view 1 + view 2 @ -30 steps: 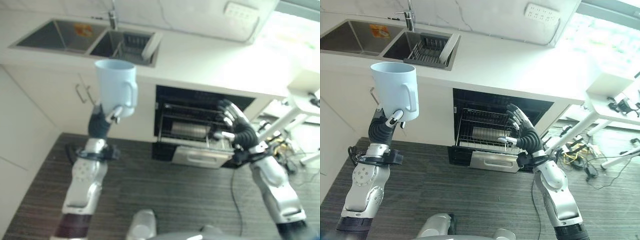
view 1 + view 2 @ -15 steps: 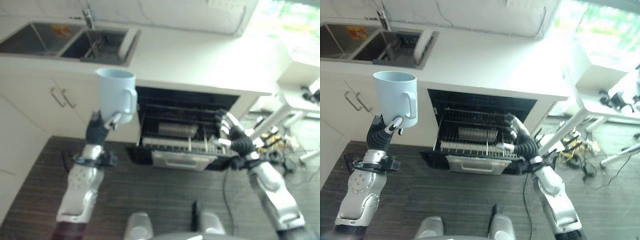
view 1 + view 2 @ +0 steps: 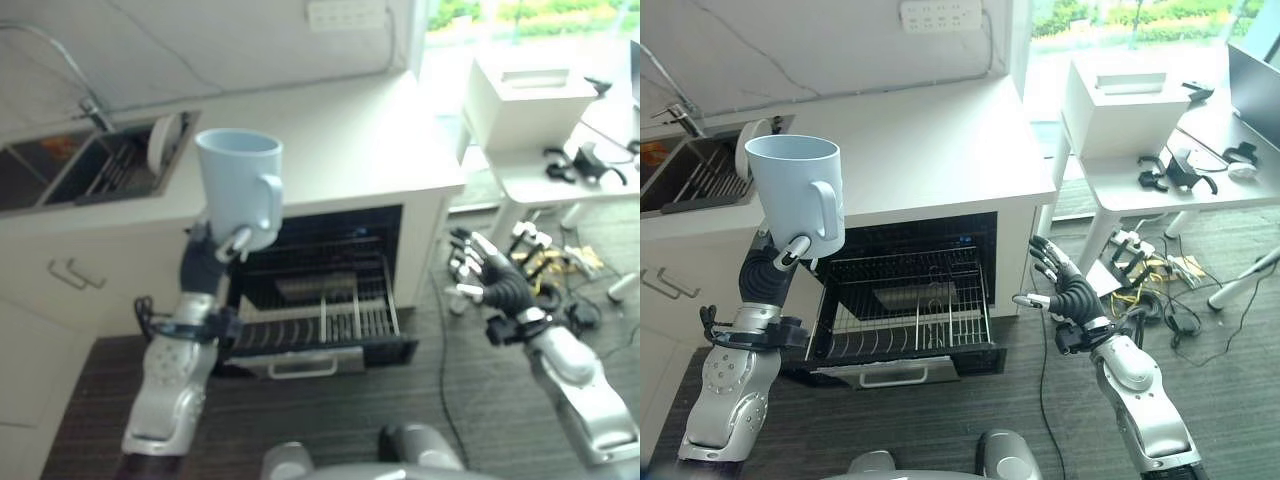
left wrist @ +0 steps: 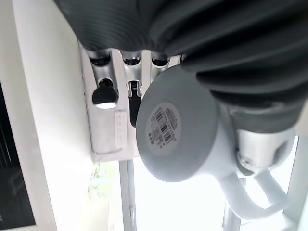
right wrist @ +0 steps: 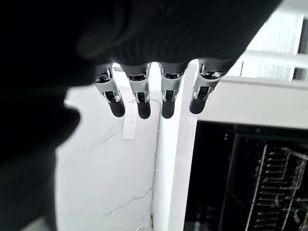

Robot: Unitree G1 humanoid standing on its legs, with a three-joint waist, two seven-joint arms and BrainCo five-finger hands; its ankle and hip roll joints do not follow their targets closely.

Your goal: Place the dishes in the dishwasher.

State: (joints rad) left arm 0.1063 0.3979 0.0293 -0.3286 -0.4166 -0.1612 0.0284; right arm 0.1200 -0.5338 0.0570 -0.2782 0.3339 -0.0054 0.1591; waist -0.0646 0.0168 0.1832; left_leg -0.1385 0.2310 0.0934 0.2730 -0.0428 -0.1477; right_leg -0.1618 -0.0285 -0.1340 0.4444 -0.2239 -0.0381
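The white counter (image 3: 920, 150) runs across the back, with a sink (image 3: 690, 175) set into it at the left. Under the counter the dishwasher (image 3: 905, 300) stands open, its wire rack (image 3: 905, 325) pulled out over the dark floor (image 3: 940, 420). The left hand (image 3: 775, 262) holds a pale blue mug (image 3: 798, 195) upright above the rack's left end, fingers curled round its base. The right hand (image 3: 1065, 295) hangs beside the dishwasher's right side, fingers spread wide and holding nothing.

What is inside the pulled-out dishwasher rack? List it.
The rack holds bare wire tines at its front, and a flat, rectangular panel shows beneath the wires. The dark cavity behind hides anything deeper.
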